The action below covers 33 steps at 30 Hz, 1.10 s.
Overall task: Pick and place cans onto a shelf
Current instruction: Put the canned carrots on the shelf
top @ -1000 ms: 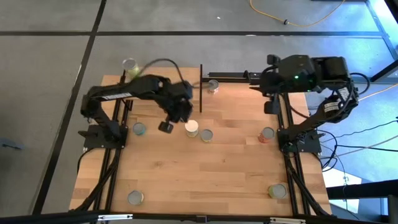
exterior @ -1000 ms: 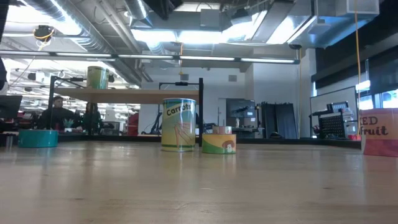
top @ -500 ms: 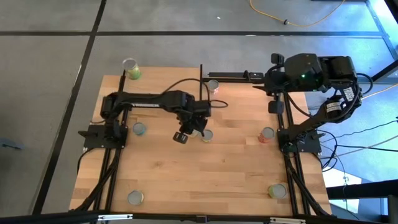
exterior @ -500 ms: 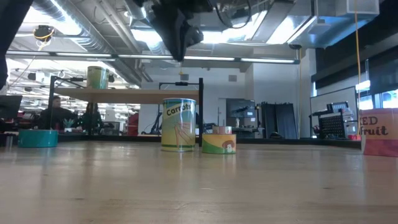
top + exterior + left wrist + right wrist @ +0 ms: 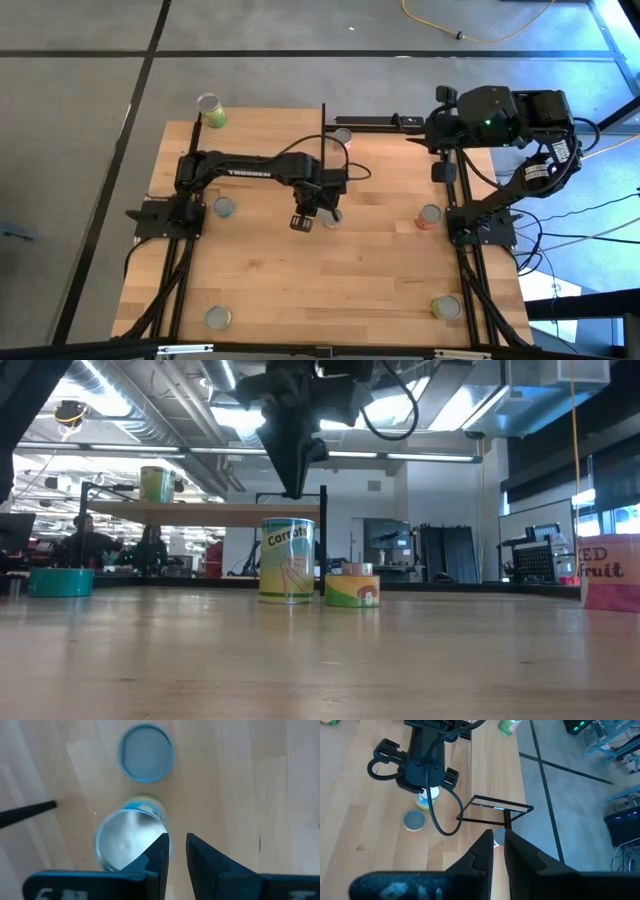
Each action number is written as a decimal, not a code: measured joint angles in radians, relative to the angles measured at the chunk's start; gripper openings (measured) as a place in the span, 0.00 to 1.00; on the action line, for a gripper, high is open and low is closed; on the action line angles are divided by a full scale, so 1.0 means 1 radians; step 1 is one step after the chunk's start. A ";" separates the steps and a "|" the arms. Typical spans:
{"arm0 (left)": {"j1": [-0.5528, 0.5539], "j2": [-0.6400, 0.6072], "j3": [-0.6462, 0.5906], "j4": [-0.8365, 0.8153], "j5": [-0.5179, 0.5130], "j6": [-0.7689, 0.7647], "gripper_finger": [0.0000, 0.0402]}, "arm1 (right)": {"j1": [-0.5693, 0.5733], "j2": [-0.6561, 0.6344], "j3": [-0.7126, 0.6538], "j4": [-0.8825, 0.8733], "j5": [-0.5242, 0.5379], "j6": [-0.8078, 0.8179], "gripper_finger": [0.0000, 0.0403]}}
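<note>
A tall can labelled Carrots [image 5: 287,560], with a silvery top [image 5: 127,845], stands upright on the table. A low can [image 5: 352,590] with a blue-rimmed lid [image 5: 146,752] stands beside it. My left gripper [image 5: 177,837] hangs just above the Carrots can, pointing down, its tip [image 5: 297,490] off to one side of the can's top. It is open by a narrow gap, with nothing between its fingers. The shelf [image 5: 200,513] carries a green can [image 5: 155,485]. My right gripper [image 5: 499,840] waits high over the table's far right corner, fingers a slit apart.
Other cans stand about the table: a teal one [image 5: 222,207] at the left, one by the black upright [image 5: 343,137], a red one [image 5: 430,215] at the right, and one at each near corner [image 5: 217,317], [image 5: 445,305]. Bare wood lies in the near middle.
My left gripper has swung from the table's left toward its middle and come down, turning as it went. It now shows in the low view, right above the Carrots can. No can has moved.
</note>
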 joint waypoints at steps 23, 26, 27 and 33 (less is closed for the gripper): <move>-0.002 -0.004 -0.131 0.102 -0.040 -0.126 0.14 | 0.000 0.000 0.000 0.000 0.000 -0.025 0.12; -0.002 -0.004 -0.131 0.103 -0.041 -0.109 0.14 | 0.000 0.000 0.000 0.000 0.000 -0.025 0.12; -0.002 -0.004 -0.131 0.104 -0.041 -0.104 0.14 | 0.000 0.000 0.000 0.000 0.000 -0.025 0.12; -0.002 -0.003 -0.132 0.108 -0.093 -0.101 0.09 | 0.000 0.000 0.000 0.000 0.000 -0.024 0.12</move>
